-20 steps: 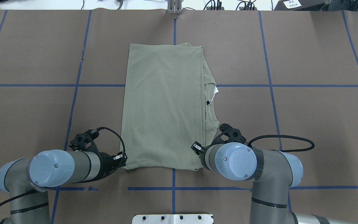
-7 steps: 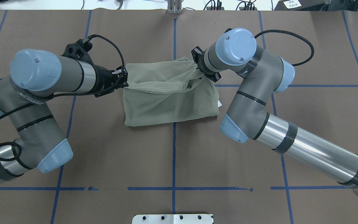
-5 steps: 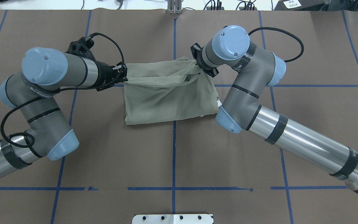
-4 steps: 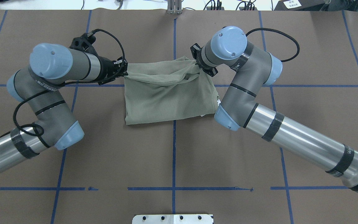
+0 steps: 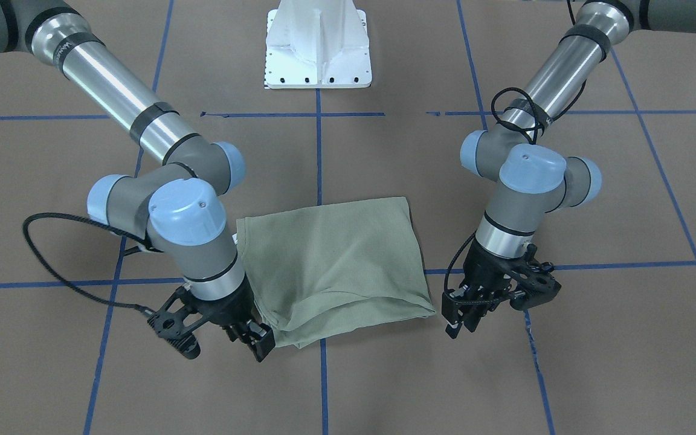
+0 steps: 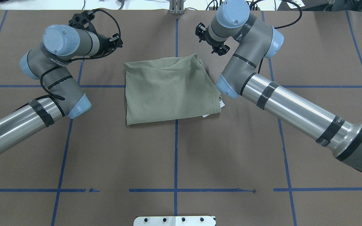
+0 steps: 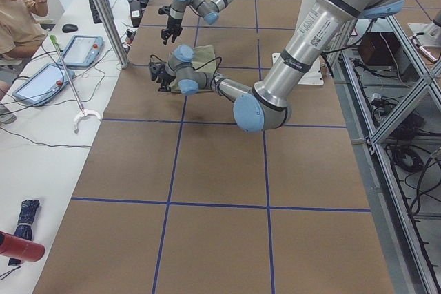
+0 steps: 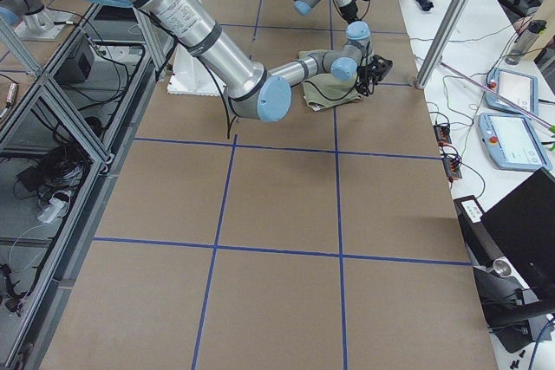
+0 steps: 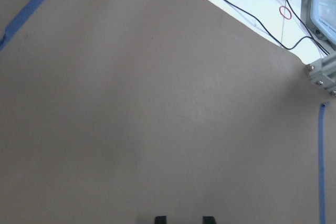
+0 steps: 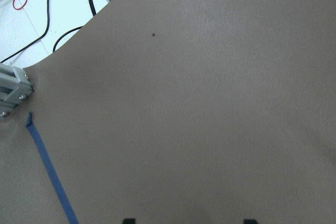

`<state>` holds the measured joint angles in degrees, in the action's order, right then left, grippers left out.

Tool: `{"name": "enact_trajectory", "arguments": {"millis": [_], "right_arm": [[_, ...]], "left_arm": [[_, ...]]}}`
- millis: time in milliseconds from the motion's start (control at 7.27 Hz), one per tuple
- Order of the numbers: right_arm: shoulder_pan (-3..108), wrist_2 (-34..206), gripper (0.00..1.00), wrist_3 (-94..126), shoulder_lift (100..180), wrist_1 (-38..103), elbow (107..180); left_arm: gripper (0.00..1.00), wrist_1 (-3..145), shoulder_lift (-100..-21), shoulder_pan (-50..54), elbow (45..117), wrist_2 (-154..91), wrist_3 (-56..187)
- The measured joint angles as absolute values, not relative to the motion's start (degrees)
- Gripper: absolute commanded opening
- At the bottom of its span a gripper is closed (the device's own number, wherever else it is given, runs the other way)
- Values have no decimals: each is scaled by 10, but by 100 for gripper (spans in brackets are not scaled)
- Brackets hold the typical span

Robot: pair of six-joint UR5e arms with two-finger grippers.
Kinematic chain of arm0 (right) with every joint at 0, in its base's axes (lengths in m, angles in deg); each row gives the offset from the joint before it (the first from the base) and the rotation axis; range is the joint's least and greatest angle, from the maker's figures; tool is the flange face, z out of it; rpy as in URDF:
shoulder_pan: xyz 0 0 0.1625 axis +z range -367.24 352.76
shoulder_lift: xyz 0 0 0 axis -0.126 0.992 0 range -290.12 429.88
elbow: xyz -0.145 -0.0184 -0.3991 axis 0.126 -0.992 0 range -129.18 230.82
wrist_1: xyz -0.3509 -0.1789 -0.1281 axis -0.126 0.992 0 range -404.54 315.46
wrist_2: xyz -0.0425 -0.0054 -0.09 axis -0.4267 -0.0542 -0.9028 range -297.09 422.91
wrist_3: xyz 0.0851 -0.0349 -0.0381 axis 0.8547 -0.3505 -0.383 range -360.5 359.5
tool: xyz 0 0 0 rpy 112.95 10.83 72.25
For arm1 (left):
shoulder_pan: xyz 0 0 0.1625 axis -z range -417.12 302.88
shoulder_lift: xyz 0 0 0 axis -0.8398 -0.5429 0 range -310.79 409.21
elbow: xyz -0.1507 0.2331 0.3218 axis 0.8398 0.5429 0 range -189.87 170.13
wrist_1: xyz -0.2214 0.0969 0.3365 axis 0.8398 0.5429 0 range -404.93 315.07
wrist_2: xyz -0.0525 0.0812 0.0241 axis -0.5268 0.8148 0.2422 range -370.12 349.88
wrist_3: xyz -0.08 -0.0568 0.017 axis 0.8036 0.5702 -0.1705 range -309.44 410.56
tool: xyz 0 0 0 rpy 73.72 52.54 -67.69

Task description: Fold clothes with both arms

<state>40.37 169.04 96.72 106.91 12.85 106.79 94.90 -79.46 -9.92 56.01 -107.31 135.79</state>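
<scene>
The sage-green clothes (image 6: 168, 89) lie folded into a compact rectangle in the middle of the brown table, also seen in the front view (image 5: 336, 269); a bit of white tag (image 6: 221, 104) pokes out at the right edge. My left gripper (image 6: 118, 42) hangs past the shirt's far left corner, apart from the cloth, also (image 5: 463, 317). My right gripper (image 6: 210, 40) hangs past the far right corner, also (image 5: 257, 344). Both wrist views show only bare table between parted fingertips (image 9: 160, 219) (image 10: 128, 221). Both grippers are open and hold nothing.
The white pedestal base (image 5: 318, 54) sits at the near table edge. Blue tape lines (image 6: 176, 150) grid the brown cover. An aluminium post (image 6: 176, 8) and cables stand at the far edge. A seated person (image 7: 17, 12) and tablets (image 7: 38, 80) are beside the table.
Both grippers carried the shirt's near edge over to its far edge, folding it in half. They have now let go and moved farther away and outward; the cloth has settled flat.
</scene>
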Motion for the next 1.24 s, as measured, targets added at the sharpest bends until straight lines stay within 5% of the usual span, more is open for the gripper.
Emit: {"name": "enact_trajectory", "arguments": {"millis": [275, 688, 1238], "right_arm": [[427, 1720, 100, 916, 1090, 129, 1082], [468, 1783, 100, 745, 1215, 134, 1160], [625, 1920, 100, 381, 1370, 168, 1198]], "left_arm": [[50, 955, -784, -88, 573, -1101, 1341], [50, 950, -683, -48, 678, -1188, 1142], [50, 906, -561, 87, 717, -1301, 834]]}}
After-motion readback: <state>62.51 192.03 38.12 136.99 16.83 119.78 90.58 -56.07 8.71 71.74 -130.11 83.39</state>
